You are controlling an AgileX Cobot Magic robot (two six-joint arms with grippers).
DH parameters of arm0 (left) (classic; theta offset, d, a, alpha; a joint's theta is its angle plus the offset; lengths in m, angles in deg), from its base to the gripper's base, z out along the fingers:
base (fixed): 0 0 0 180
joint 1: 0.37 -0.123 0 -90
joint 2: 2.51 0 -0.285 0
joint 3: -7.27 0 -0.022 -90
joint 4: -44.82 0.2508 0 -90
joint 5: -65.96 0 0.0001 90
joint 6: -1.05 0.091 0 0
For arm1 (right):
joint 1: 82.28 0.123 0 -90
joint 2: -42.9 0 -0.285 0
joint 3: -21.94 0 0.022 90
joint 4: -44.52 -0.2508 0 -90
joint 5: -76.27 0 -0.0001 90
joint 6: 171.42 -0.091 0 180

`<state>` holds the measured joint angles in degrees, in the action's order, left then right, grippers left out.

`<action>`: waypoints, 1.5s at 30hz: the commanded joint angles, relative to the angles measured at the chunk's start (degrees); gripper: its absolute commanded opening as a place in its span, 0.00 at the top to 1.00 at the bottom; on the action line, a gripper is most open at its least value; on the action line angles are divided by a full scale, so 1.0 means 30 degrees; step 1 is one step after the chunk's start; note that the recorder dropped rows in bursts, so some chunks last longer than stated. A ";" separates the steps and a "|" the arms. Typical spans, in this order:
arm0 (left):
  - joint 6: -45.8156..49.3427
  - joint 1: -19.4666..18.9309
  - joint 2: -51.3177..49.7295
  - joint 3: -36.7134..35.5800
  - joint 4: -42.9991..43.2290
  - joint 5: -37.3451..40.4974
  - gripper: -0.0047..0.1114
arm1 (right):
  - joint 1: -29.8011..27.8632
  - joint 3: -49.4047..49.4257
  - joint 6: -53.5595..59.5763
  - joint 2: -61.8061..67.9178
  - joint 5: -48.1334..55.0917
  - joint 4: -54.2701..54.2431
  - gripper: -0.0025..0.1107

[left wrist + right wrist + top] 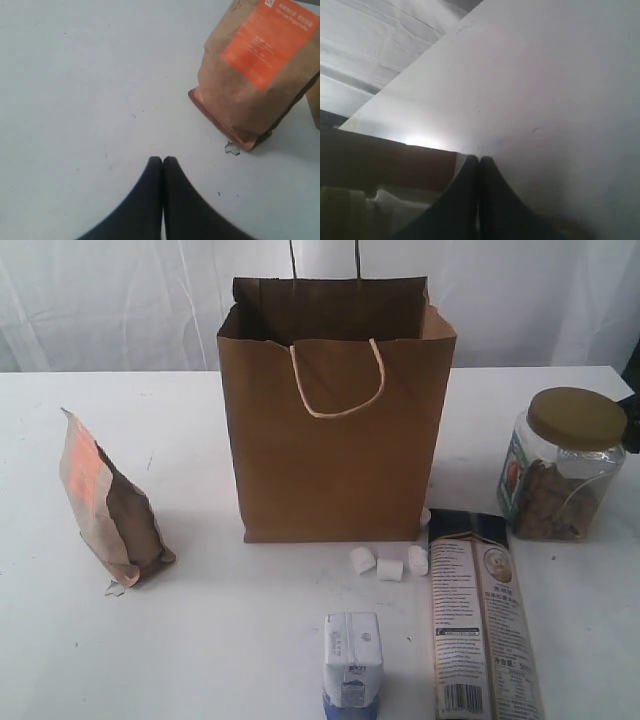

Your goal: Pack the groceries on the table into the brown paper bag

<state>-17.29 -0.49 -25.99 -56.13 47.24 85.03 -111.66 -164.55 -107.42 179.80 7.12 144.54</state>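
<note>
At the left wrist, my left hand [162, 160] is clenched, dark fingertips pressed together on nothing, poised above the large flat white surface [75, 75]. My right hand [479, 159] is clenched and empty too. A blurred brown edge lies close beside it, and I cannot tell what that is.

Just ahead of the left hand and off to one side stands the brown-orange paper pouch [255, 75], apart from the fingertips, with its sealed bottom edge on the surface. In the exterior view it sits well to the left of the tall upright brown kraft paper bag [335, 430]. Its long axis is roughly upright, leaning a little. I judge the left arm the nearer one for that pouch, and the hand would have to open and line up across the narrow side.

The bag stands mid-surface with its mouth open. The small white marshmallows [390, 563] lie just in front of its base, and the small white-blue carton [352, 655] stands nearer the camera. The long dark-topped packet [480, 620] lies flat to their right, its length running toward the camera. The clear gold-lidded jar [562, 465] stands at the far right, nearer the right arm. I see no bottle or can.

The surface is faintly scuffed and speckled. Behind it hangs a pale draped curtain [120, 300].
</note>
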 commanded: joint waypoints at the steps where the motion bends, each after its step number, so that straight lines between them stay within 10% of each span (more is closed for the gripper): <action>1: 0.0062 0.0095 0.0099 -0.0022 -0.0222 0.0080 0.96 | -0.0126 0.2727 0.1633 -0.1546 -0.0270 -0.0025 0.98; 8: 0.0062 0.0095 0.0099 -0.0022 -0.0222 0.0080 0.96 | -0.0126 0.7829 0.3758 -0.4483 0.1285 -0.0025 0.98; 16: 0.0062 0.0095 0.0099 -0.0022 -0.0304 0.0075 0.96 | -0.0126 1.1974 0.4530 -0.9577 1.1286 -0.0025 0.98; 26: 0.0062 0.0095 0.0099 -0.0022 -0.0304 0.0075 0.96 | -0.0126 1.2859 0.9977 -1.4683 1.2780 -0.0025 0.98; 32: 0.0062 0.0095 0.0099 -0.0022 -0.0304 0.0075 0.96 | -0.0126 1.9154 0.8726 -2.0569 1.4328 -0.0025 0.98; 38: 0.0062 0.0095 0.0099 -0.0022 -0.0304 0.0075 0.96 | 0.0259 2.3472 1.5491 -2.7059 1.5334 -0.0025 0.98; 41: 0.0062 0.0095 0.0099 -0.0022 -0.0304 0.0075 0.96 | 0.0693 2.4689 1.6015 -2.8536 1.6768 -0.0025 0.90; 45: 0.0062 0.0095 0.0099 -0.0022 -0.0304 0.0033 0.96 | 0.0693 2.5154 1.5687 -2.8863 1.6476 -0.0025 0.54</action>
<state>-17.29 -0.49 -25.99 -56.13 46.74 85.03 -109.79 -89.80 -60.40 93.86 55.98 144.95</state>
